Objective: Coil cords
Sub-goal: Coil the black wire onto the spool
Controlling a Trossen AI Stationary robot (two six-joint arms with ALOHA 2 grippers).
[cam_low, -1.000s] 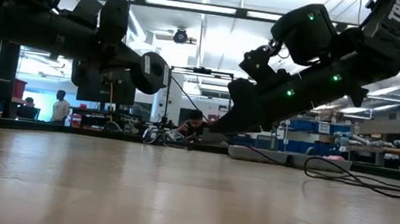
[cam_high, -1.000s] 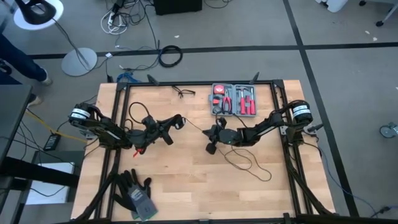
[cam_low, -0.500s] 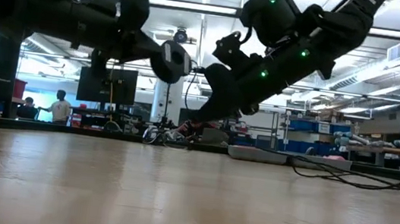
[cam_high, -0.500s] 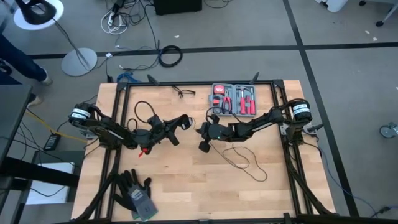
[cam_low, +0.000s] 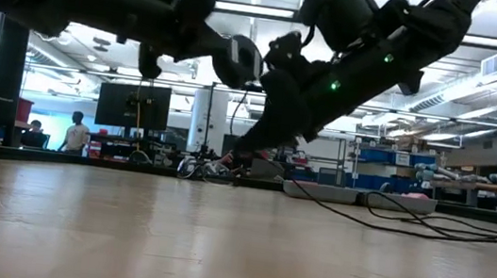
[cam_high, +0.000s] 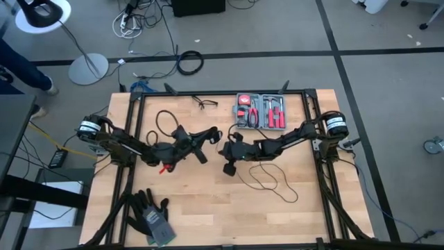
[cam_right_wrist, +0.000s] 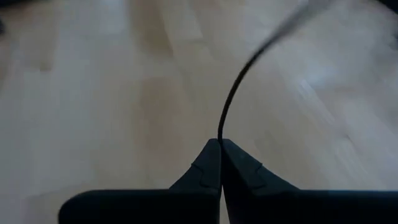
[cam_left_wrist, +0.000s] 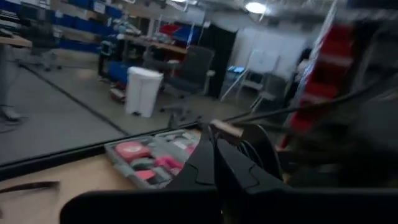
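- The right gripper [cam_high: 227, 169] is closed tight on the thin black cord [cam_right_wrist: 236, 93]; in the right wrist view the cord comes out just from between the two pressed fingers [cam_right_wrist: 202, 171].
- The left gripper [cam_high: 208, 133] is also closed, fingers together; I judge it pinches the cord too, but the left wrist view is too blurred to be sure.
- Both grippers hang above the table [cam_high: 208, 208] near its centre, close beside each other, the left at about 10 o'clock from the right.
- The loose part of the cord lies in open loops at about 4 o'clock from the right gripper, and one loop of the left arm's own cable stands at 10 o'clock from the left one.
- Step in hand, I think: gathering the first turn between the two grippers.
- The next move calls for laying this turn on the left gripper without pulling the cord tight.
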